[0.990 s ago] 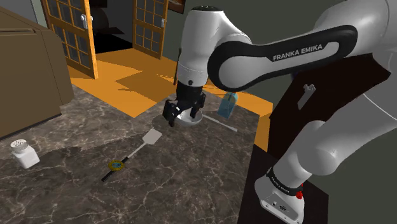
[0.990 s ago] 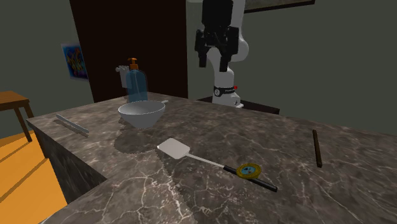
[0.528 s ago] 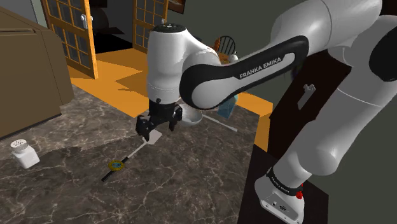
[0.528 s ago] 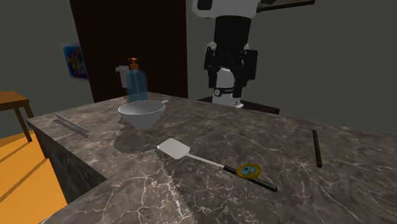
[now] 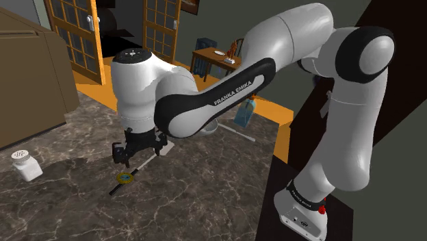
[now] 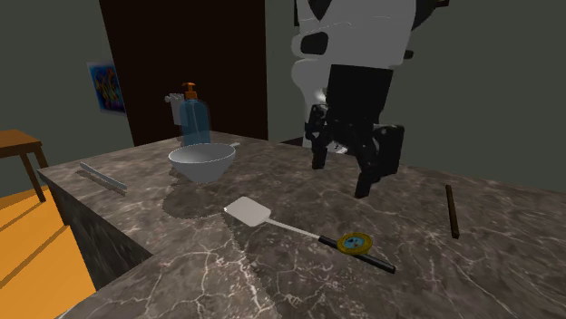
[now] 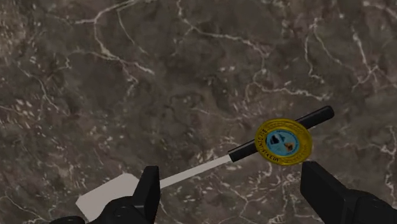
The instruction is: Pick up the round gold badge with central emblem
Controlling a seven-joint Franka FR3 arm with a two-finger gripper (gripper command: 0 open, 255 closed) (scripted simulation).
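A small gold badge, likely light, rigid and slick, lies flat across a spatula's black handle on the marbled tabletop, below the released, empty gripper; its thin rim looks the best place to pinch.

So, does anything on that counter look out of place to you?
Yes: the gold badge lies on top of the black handle of the spatula instead of flat on the counter. Nothing looks spilled or broken.

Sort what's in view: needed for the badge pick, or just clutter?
Job: round gold badge with blue centre; black gripper, open, above it.
Clutter: white-bladed black-handled spatula under the badge; white bowl; blue pump bottle; white shaker; dark stick.
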